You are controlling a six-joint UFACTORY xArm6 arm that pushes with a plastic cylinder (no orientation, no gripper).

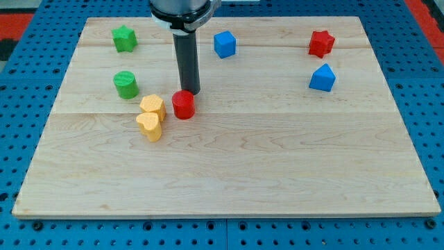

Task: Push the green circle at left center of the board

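The arm (184, 12) is running off the frame at 12 o'clock. The red cylinder (184, 105) is covering my tip (190, 93); contact cannot be judged.

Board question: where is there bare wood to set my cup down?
The whole lower half, below the yellow blocks and red cylinder, is bare. So is the middle, between the red cylinder and the blue block at right. Crowded: around my tip, just above the red cylinder, near the green circle.
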